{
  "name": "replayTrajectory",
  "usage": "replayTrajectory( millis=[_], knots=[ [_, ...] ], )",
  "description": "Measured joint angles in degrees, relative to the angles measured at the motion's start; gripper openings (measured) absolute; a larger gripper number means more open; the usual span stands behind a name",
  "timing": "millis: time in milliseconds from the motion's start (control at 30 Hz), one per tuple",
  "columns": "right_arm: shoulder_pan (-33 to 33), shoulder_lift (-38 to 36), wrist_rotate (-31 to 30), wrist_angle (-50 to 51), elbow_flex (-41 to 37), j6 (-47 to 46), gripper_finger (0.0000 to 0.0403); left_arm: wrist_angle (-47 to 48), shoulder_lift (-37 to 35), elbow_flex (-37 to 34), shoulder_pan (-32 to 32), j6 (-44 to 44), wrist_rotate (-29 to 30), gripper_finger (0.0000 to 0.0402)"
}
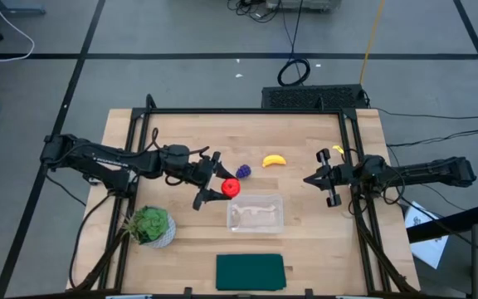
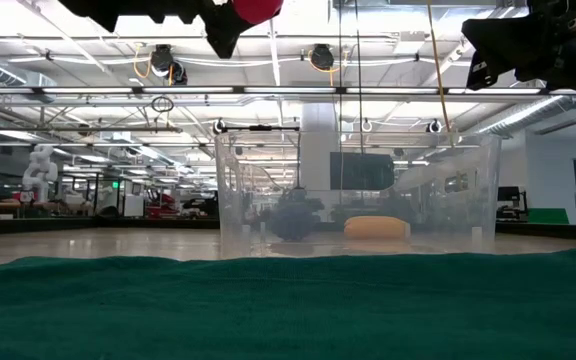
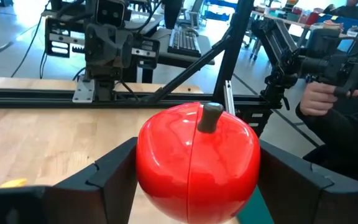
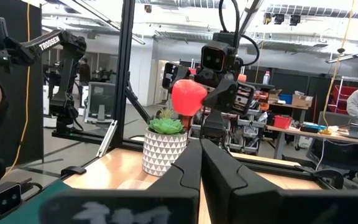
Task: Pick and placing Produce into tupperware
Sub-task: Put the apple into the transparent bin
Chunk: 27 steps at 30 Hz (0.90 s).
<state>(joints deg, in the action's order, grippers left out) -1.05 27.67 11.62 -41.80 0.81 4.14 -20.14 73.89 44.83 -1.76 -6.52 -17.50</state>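
Gripping the red fruit [image 1: 231,188], left gripper [image 1: 214,184] hides its underside; right gripper [image 1: 323,184] closed.

Leafy plant in white pot [image 1: 150,226] beside dark green flat rectangle [image 1: 250,272] on table [image 1: 189,133].

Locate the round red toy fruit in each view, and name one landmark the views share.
High: round red toy fruit in left gripper, beside clear plastic tupperware.
Low: top edge.
Left wrist: centre, between fingers.
Right wrist: centre, above white-potted green plant.
Landmark: left gripper.
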Motion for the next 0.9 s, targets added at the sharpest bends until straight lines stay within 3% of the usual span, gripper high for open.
replayTrajectory(
  millis=[300, 900],
  knots=[
    [-0.01, -0.01, -0.02, 0.00, 0.01, 0.02, 0.0000, 6.26, 1.83, 4.89, -0.12, 0.02, 1.49, 0.0273],
    [-0.01, -0.01, -0.02, 0.00, 0.01, 0.00, 0.0000, 19.23, 13.47, 19.47, -0.84, 0.09, -0.41, 0.0273]
  ],
)
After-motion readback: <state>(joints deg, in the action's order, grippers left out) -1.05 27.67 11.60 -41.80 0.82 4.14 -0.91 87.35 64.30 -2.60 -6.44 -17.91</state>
